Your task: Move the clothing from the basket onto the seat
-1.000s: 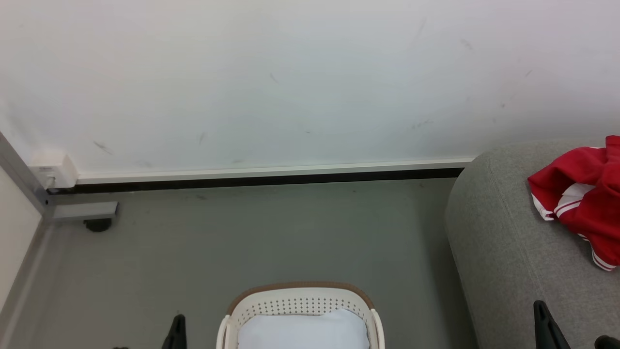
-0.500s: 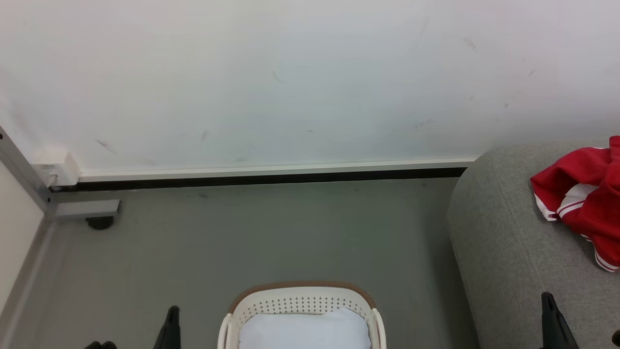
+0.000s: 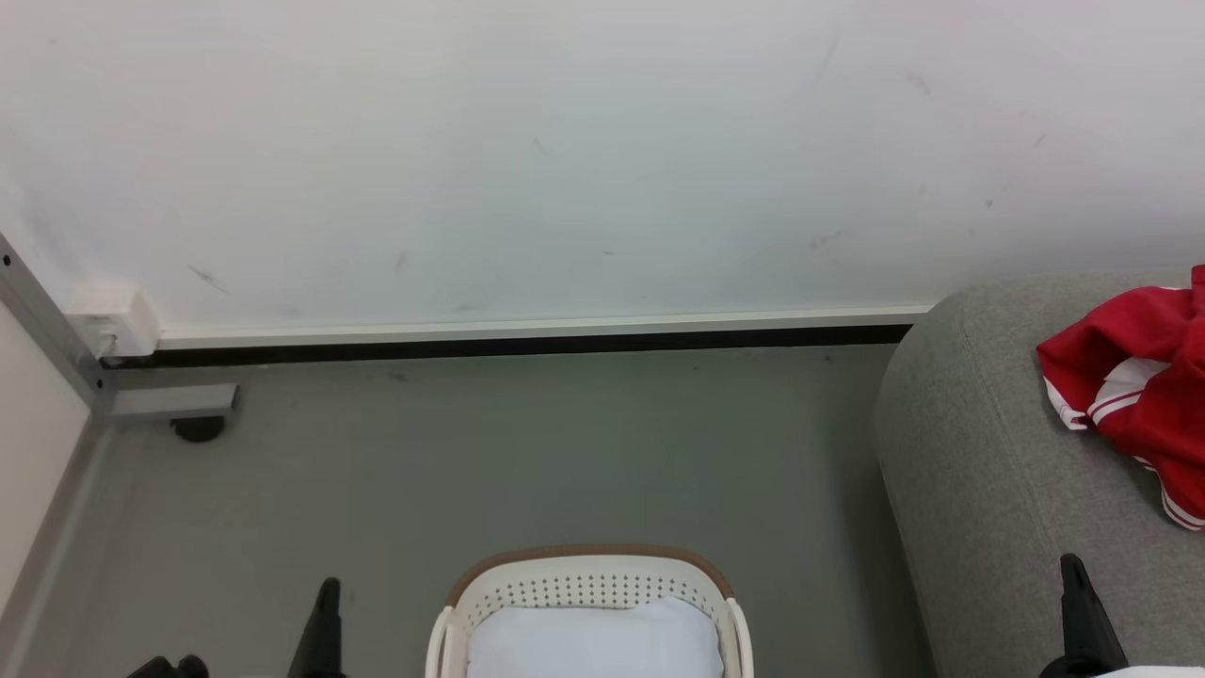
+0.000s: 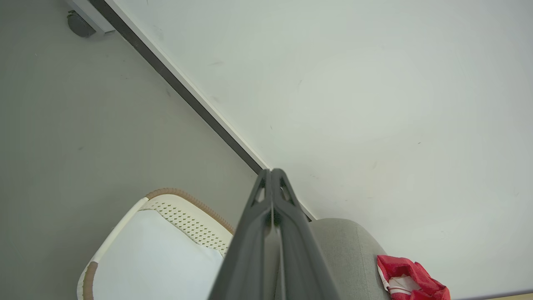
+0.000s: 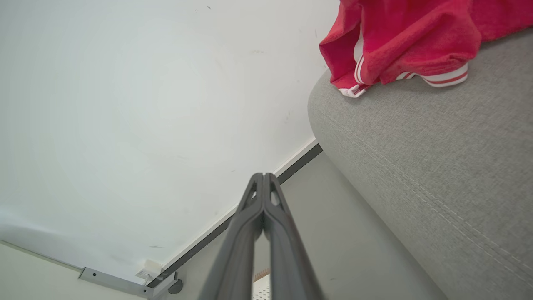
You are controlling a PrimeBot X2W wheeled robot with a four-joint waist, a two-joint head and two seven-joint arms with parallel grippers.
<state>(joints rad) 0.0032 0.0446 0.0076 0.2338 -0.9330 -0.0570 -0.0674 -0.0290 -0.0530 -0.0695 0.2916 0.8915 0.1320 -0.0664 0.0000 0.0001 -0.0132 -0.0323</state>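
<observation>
The red clothing (image 3: 1144,377) lies bunched on the grey seat (image 3: 979,471) at the right edge of the head view, its white striped hem showing; it also lies on the seat (image 5: 416,137) as the clothing (image 5: 408,37) in the right wrist view. The cream basket (image 3: 588,589) stands on the floor at bottom centre and holds just a pale bluish-white flat cloth (image 3: 593,640). My left gripper (image 3: 327,603) is shut and empty, left of the basket. My right gripper (image 3: 1073,579) is shut and empty, low over the seat's front, apart from the clothing.
A white wall (image 3: 565,141) with a dark skirting strip (image 3: 508,347) runs behind the bare grey floor (image 3: 518,452). A metal frame foot with a caster (image 3: 193,428) and a white socket box (image 3: 108,325) stand at the far left corner.
The whole head picture has drifted slightly right, so the camera moved. Both grippers sit a little further out toward the sides. The clothing, basket and cloth stay put.
</observation>
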